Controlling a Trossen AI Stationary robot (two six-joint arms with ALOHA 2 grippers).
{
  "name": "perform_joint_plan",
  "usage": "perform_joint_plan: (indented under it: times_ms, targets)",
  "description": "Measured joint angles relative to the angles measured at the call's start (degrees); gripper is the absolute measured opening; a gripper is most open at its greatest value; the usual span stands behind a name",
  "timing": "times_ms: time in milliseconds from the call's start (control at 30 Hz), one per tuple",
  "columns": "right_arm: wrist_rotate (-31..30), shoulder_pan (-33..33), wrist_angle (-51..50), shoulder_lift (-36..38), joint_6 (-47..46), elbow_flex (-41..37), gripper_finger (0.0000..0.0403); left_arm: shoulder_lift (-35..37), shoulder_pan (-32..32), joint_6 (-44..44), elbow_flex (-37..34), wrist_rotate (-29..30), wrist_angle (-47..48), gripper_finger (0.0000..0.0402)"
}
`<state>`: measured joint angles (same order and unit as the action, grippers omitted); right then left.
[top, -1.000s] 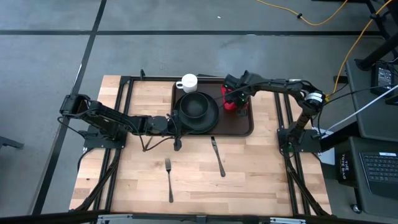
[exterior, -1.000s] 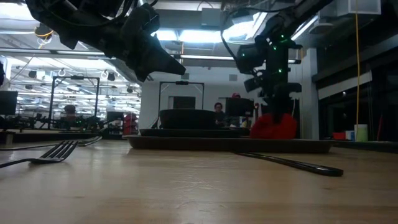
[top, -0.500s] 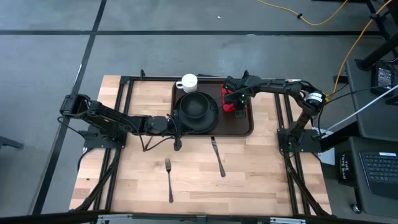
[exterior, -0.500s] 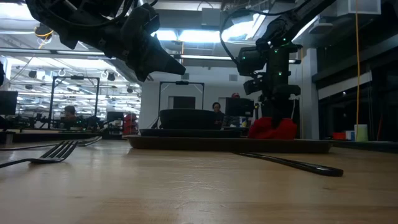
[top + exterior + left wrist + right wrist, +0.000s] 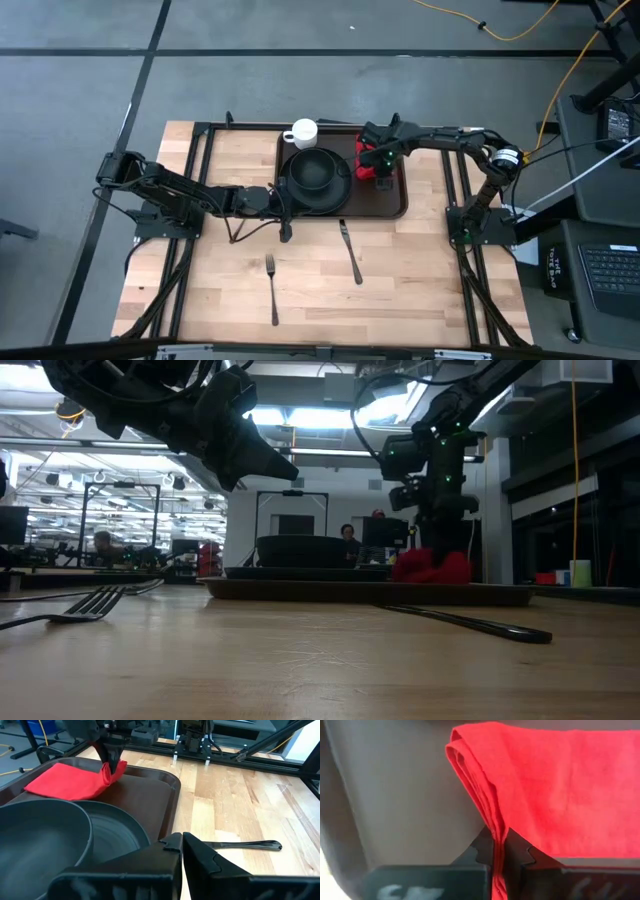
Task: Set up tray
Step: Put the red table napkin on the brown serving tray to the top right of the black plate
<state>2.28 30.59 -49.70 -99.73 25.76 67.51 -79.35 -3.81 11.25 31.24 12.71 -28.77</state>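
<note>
The dark brown tray (image 5: 395, 200) lies at the table's far middle. On it are a round black plate (image 5: 340, 192) with a black bowl (image 5: 315, 170) and a white mug (image 5: 301, 132). A folded red napkin (image 5: 368, 168) lies on the tray's right part, to the right of the plate. My right gripper (image 5: 381, 166) is shut on it from above. My left gripper (image 5: 287, 203) is shut and empty, raised above the tray's near left corner (image 5: 280, 465). The tray rests flat on the table (image 5: 370, 592). My right gripper pinches the napkin's folded edge (image 5: 492, 827) between its two fingers, several layers together. The fingers point down from above (image 5: 112, 762). The pinched edge stands up a little, and the rest of the napkin (image 5: 65, 780) lies spread on the tray floor (image 5: 395, 795).
A fork (image 5: 272, 287) and a knife (image 5: 350, 250) lie on the bare wood toward the near edge from the tray. The knife (image 5: 240, 845) lies just past my left gripper's fingers. People and equipment show in the room beyond the table's far edge.
My right gripper has gone down and a little toward the plate with the napkin. The napkin now sits lower and flatter on the tray.
</note>
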Motion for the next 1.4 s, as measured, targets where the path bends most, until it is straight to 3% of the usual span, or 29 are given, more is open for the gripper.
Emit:
perform_joint_plan:
  times_ms: [233,500,767,1400]
  targets:
    - [0.48,-0.02,2.72,0.00,-0.04,-3.30,0.0018,0.00,0.00,0.00,0.01,-0.83,0.02,0.0006]
    - [0.55,-0.07,3.72,0.00,-0.37,-3.30,0.0018,0.00,0.00,0.00,0.02,-0.83,0.02,0.0006]
    - [1.92,-0.07,3.92,0.00,-4.20,-3.30,0.0050,0.00,0.02,0.00,0.02,-0.83,0.02,0.0006]
    - [2.38,-0.07,3.02,0.00,-6.14,-3.30,0.0052,0.00,0.00,-0.03,0.02,-0.83,0.06,0.0008]
